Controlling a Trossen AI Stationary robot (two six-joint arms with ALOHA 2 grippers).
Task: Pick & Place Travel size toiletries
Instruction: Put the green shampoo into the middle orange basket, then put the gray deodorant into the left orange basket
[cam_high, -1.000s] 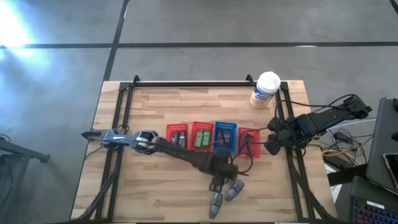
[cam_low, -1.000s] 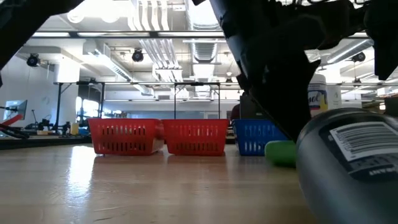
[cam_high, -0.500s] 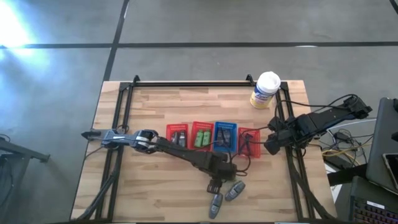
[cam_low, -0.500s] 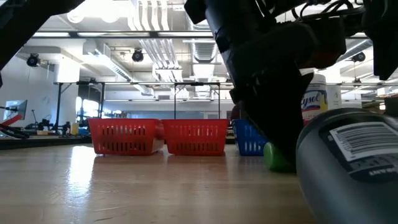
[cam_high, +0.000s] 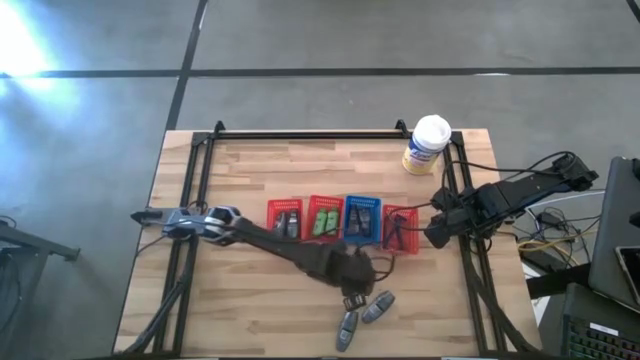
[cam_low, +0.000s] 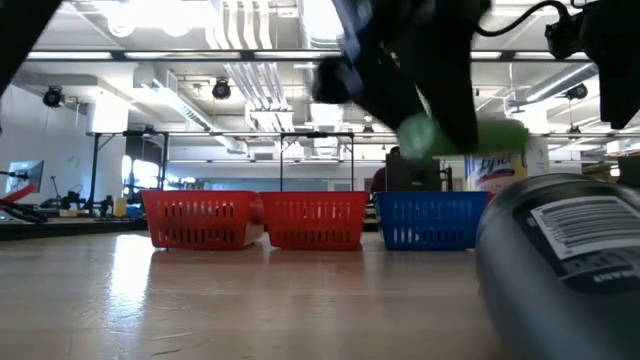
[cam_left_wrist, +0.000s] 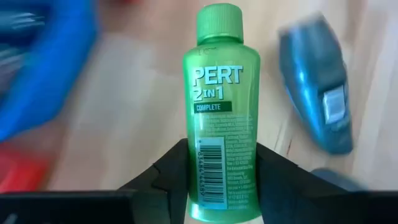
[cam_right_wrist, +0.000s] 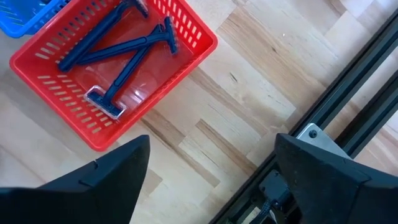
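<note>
My left tool (cam_left_wrist: 219, 186) is clamped on a small bright green bottle (cam_left_wrist: 219, 118), one finger on each side of its lower body. The bottle has a ribbed green screw cap and a label reading "PERT 2 IN 1 COMPLETE", with a barcode panel below the print. In the low view the green bottle (cam_low: 455, 135) hangs clear above the surface, in front of the blue basket (cam_low: 425, 222) and above its rim. In the high view my left tool (cam_high: 352, 275) sits just in front of the basket row, near the middle of the surface (cam_high: 250, 310).

Two grey-silver oval tubes (cam_high: 362, 315) lie on the wood just beside the tool, on the near side. One of them shows in the left wrist view as a blue-grey oval with a pale square patch (cam_left_wrist: 317, 99); it is blurred, so I cannot read any marking. A large grey tube with a barcode label (cam_low: 560, 270) fills the near right of the low view.

Four mesh baskets stand in a row, three red and one blue. The green packs (cam_high: 324, 222) lie in the second basket from the left. The rightmost red basket (cam_right_wrist: 189, 59) holds slim blue-black razors (cam_right_wrist: 118, 46).

My right tool (cam_right_wrist: 208, 180) has its fingers spread apart, holding nothing, at the right edge of the surface beside that basket.
</note>
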